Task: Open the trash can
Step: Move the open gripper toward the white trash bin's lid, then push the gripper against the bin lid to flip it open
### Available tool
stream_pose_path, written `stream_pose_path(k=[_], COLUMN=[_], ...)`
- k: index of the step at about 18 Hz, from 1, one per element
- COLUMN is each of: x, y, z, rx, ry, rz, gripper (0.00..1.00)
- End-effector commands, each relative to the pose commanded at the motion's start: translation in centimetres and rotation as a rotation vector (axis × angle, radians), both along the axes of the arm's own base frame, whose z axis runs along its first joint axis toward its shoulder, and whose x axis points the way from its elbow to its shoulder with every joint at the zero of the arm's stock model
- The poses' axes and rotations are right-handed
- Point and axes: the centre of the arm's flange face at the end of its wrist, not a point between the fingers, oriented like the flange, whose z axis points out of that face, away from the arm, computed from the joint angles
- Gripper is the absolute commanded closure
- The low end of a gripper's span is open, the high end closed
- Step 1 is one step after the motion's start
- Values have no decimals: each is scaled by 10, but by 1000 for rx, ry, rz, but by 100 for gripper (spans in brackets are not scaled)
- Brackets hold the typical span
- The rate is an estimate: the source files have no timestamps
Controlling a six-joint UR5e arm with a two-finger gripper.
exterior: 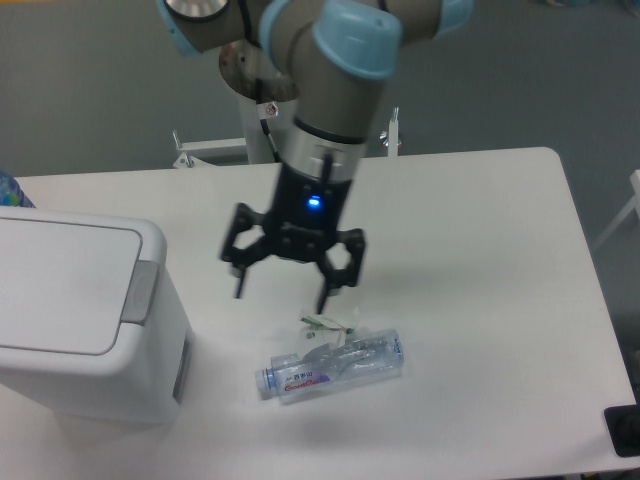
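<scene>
The trash can (70,330) is a large white boxy bin at the left edge of the table. Its flat white lid (60,290) is down, with the grey push tab (138,293) at its right edge. My gripper (282,292) hangs open and empty above the table, to the right of the bin and apart from it. It points down with a blue light on its body. Its fingertips (240,288) are level with the tab.
A crushed clear plastic bottle (332,366) with a torn label lies on the white table (480,300) just below and right of the gripper. The arm's base post (275,110) stands at the back. A black object (623,430) sits at the front right corner.
</scene>
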Motion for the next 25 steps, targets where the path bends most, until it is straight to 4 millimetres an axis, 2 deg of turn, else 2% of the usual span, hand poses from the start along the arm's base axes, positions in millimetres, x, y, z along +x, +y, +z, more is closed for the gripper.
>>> stream_pose_path(k=[4, 7, 9, 11, 25], x=[14, 16, 27, 31, 35], y=[6, 12, 18, 19, 28], z=[-2, -14, -17, -16, -29], rx=[-4, -19, -26, -24, -41], ry=[-5, -17, -20, -22, -34], rz=[-22, -31, -48, -51, -62], gripper=[0, 0, 0, 0, 0])
